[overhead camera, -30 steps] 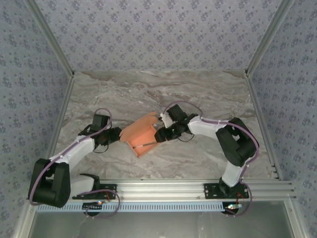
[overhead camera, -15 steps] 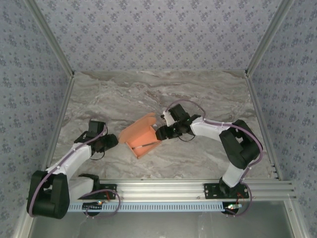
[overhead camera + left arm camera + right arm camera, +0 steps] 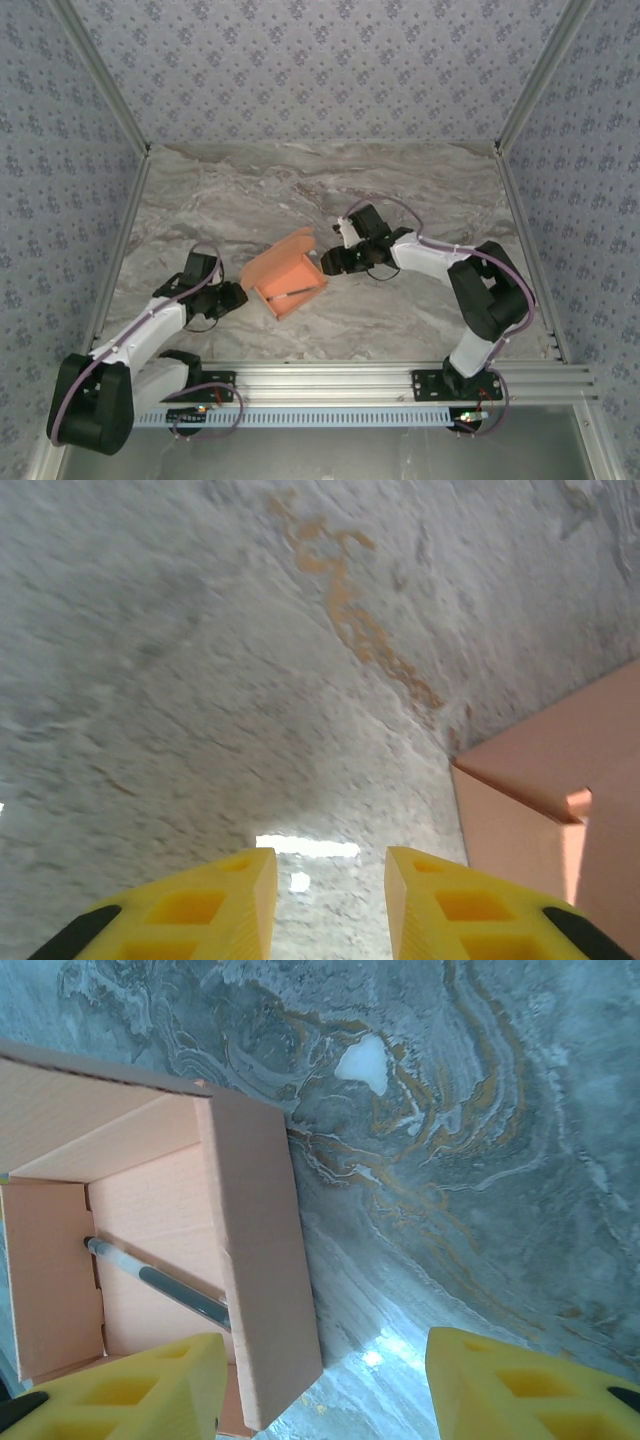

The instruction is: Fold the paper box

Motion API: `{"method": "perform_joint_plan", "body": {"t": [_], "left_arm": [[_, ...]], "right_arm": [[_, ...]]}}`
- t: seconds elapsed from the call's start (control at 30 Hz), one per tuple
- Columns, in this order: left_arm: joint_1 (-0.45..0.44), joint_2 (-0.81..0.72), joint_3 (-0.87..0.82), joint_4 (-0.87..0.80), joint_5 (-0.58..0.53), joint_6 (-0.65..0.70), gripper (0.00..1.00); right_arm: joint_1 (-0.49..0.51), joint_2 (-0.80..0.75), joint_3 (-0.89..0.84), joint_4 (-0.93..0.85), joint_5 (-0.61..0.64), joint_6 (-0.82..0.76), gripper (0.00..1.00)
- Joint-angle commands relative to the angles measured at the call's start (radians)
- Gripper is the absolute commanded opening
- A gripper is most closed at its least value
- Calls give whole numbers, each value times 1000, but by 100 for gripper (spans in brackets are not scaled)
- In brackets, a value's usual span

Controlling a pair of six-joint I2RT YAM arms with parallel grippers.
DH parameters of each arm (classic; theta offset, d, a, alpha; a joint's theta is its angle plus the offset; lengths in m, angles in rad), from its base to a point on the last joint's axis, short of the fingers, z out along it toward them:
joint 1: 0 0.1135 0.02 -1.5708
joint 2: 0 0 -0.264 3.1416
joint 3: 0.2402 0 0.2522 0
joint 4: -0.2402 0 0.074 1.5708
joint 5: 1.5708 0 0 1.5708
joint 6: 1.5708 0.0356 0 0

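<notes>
Bench (image 3: 400, 190): grey-brown marble pattern, glossy enough to throw a glare patch near each gripper in the wrist views. You are working inside a booth of blue-grey flowered walls (image 3: 320, 70) with metal corner posts. A metal rail (image 3: 380, 378) along the near edge carries both arm bases. The box (image 3: 285, 275) sits on the bench about mid-width, nearer the rail than the far wall, between your two grippers. It is salmon-orange and part-erected: side walls up, top open, one flap raised at the far side. On its floor a thin stick (image 3: 160, 1282), grey with a clear end, lies diagonally. Your left gripper (image 3: 330, 900) is just left of the box and not touching it, its fingers parted with only bench between them. Your right gripper (image 3: 322, 1350) is spread wide at the box's right side. The right wall shows between its fingers, neither one pinching it, and it grasps nothing.
</notes>
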Motion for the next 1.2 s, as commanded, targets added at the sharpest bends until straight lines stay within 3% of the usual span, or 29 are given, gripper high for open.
{"method": "perform_joint_plan", "body": {"t": [0.0, 0.37, 0.7, 0.97, 1.17], "left_arm": [[-15, -9, -29, 47, 66, -64, 33], [-35, 131, 2, 287, 125, -120, 34], [-156, 431, 228, 414, 75, -111, 34], [-202, 634, 471, 394, 51, -61, 34], [-195, 571, 488, 275, -71, 60, 38]], "right_arm": [[-15, -37, 5, -30, 15, -21, 57], [-77, -96, -8, -67, 28, -39, 57], [-186, -207, -81, -104, 70, -54, 57], [-277, -360, -205, -100, 161, -90, 57], [-276, -476, -282, -63, 181, -164, 58]]}}
